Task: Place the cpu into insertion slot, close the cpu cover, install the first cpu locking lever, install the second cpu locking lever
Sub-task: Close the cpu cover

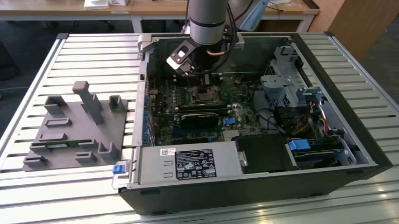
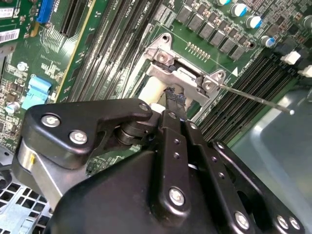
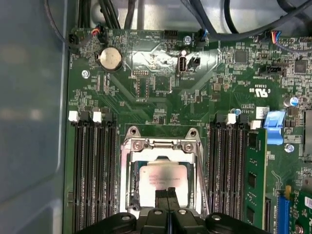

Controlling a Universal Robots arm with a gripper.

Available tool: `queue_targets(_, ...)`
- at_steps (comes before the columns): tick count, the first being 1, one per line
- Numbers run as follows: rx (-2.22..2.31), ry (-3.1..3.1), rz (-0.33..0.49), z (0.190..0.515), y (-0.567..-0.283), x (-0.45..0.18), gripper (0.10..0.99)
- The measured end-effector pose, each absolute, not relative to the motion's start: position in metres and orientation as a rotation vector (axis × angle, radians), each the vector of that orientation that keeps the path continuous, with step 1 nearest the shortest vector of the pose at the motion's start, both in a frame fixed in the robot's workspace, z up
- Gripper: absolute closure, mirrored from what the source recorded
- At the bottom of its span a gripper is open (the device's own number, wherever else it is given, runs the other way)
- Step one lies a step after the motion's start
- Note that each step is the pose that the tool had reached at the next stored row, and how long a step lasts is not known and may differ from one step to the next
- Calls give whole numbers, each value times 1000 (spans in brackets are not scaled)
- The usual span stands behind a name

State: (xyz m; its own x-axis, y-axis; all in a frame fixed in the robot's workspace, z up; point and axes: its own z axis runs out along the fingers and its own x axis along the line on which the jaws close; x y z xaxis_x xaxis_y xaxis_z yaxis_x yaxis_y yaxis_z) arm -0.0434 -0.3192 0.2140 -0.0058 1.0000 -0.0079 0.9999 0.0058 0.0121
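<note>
In the first wrist view the cpu [image 3: 163, 176] lies tan-silver and flat in the insertion slot [image 3: 127, 187]. The silver cpu cover [image 3: 161, 145] lies down around it as a frame. My gripper [image 3: 167, 194] is shut with its two tips pressed together, nothing between them, low over the chip's near edge. In the second wrist view the gripper [image 2: 174, 97] has its tips touching the cover's hinge bracket [image 2: 181, 77]. A thin locking lever [image 2: 253, 99] juts out from the socket corner. In the exterior view the gripper [image 1: 204, 80] hangs just above the socket [image 1: 203, 96].
Long black memory slots [image 3: 92, 180] flank the socket, with a green memory module [image 3: 254, 170] beside them. The open computer case [image 1: 324, 60] walls in the arm; a black card [image 1: 199, 119], power supply [image 1: 187, 164] and drive cage [image 1: 287, 84] lie inside. A grey fixture [image 1: 74, 126] sits on the exterior view's left.
</note>
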Motion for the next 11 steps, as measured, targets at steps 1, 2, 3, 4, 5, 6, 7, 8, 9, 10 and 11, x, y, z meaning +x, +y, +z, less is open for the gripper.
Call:
queue_targets(1,2205,2218,5,213,-319,-44,965)
queue_targets(2,2205,2218,5,213,-319,-45,965)
queue_targets(3,2205,2218,5,212,-319,-45,965)
queue_targets(4,2205,2218,5,212,-319,-46,965)
queue_targets(5,2205,2218,5,211,-319,-46,965)
queue_targets(6,2205,2218,5,211,-319,-47,965)
queue_targets(7,2205,2218,5,210,-319,-47,965)
queue_targets(8,2205,2218,5,210,-318,-48,965)
queue_targets(9,2205,2218,5,209,-318,-48,965)
queue_targets(10,2205,2218,5,209,-318,-48,965)
queue_targets(11,2205,2218,5,208,-318,-49,965)
